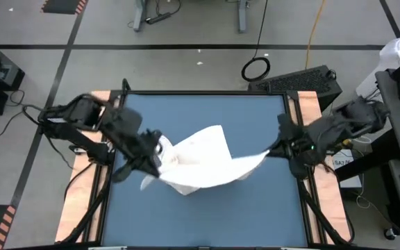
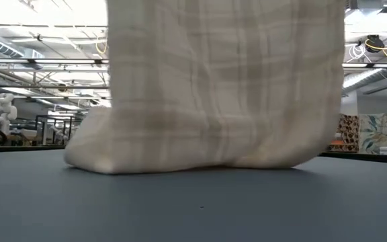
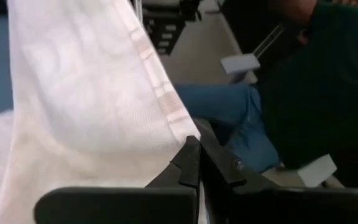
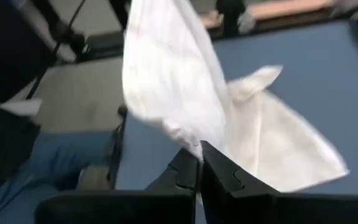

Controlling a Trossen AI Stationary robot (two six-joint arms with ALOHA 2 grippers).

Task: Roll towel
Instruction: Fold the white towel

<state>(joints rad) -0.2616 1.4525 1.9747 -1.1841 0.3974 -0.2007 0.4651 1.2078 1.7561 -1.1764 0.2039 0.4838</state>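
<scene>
the left gripper and right gripper each pinched a corner of the towel, lifting it, probably to spread it flat.

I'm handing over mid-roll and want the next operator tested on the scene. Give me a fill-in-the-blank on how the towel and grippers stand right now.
1. The left gripper is shut on an edge of the ____.
2. The right gripper pinches the towel with its fingers ____.
3. The towel's lower part rests on the blue ____, while its upper part is lifted.
4. In the high view the towel hangs ____ the two grippers.

Missing words: towel; shut; table; between
</scene>
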